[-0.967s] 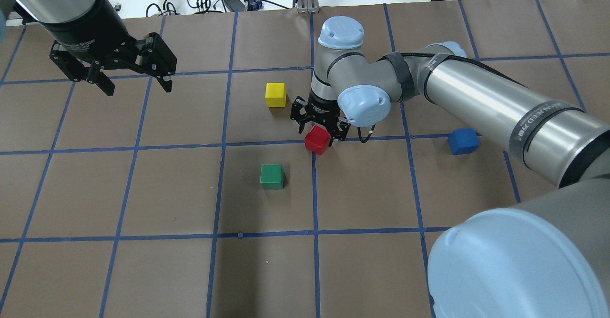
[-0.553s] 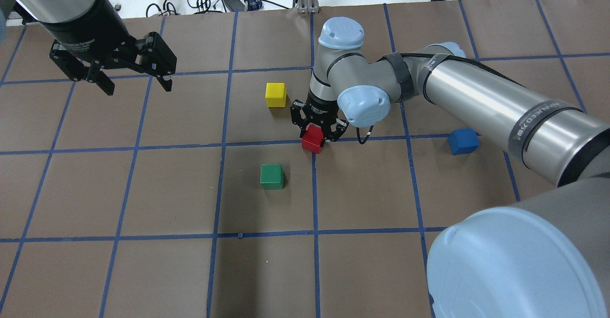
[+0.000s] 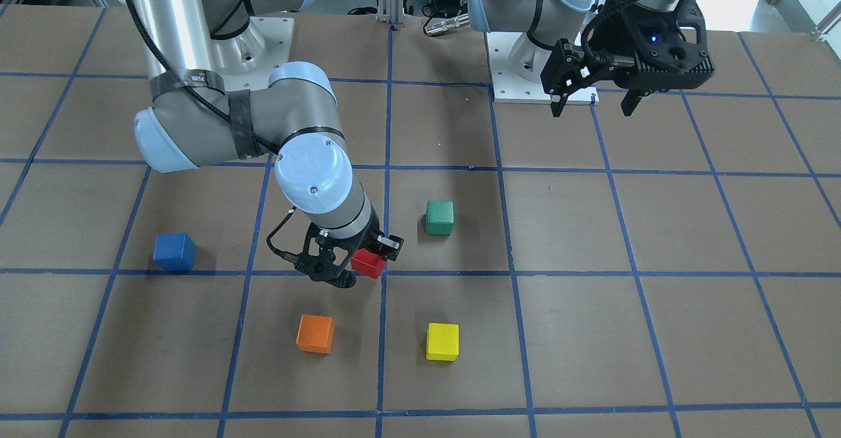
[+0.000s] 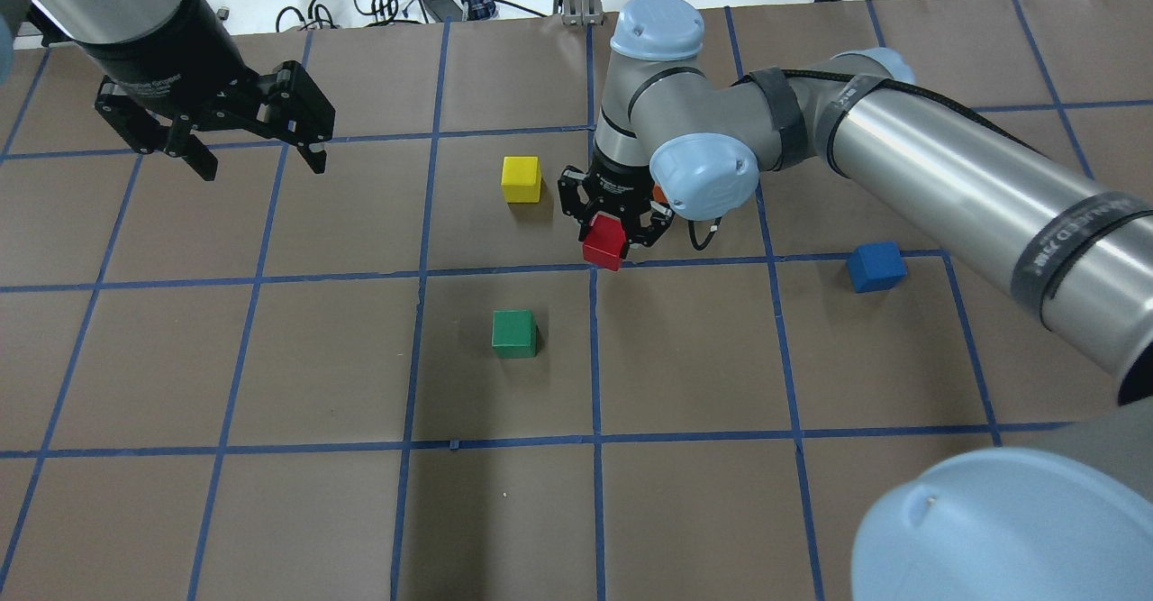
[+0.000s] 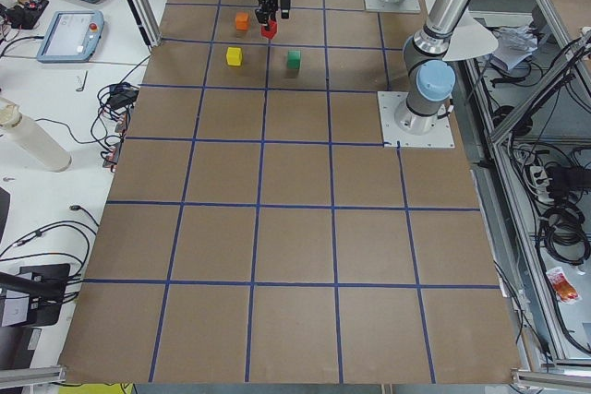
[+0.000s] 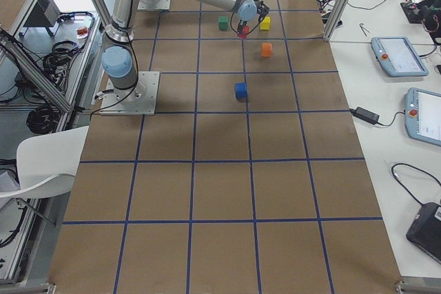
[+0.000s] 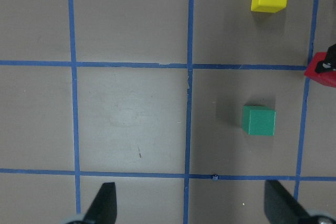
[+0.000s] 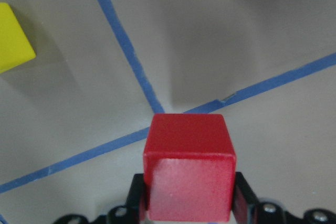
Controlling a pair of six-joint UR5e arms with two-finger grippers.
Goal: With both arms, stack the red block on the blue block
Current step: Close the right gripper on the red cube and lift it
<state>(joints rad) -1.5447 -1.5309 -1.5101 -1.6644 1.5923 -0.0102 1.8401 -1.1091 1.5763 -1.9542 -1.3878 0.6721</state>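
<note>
My right gripper (image 4: 616, 225) is shut on the red block (image 4: 604, 242) and holds it just above the table near a blue tape crossing. The block also shows between the jaws in the front view (image 3: 368, 262) and fills the lower middle of the right wrist view (image 8: 189, 174). The blue block (image 4: 876, 267) sits alone on the table to the right of the held block; it is at the left in the front view (image 3: 174, 252). My left gripper (image 4: 261, 167) hangs open and empty high over the table's far left, also seen in the front view (image 3: 592, 109).
A green cube (image 4: 514, 332) lies nearer than the red block and to its left. A yellow cube (image 4: 521, 178) lies left of the right gripper. An orange cube (image 3: 315, 333) sits beyond the right gripper, mostly hidden by the wrist in the overhead view. Brown paper with blue tape lines covers the table.
My right gripper closed on the red block and lifted it slightly off the table; the right arm rose. The left arm has not moved.
</note>
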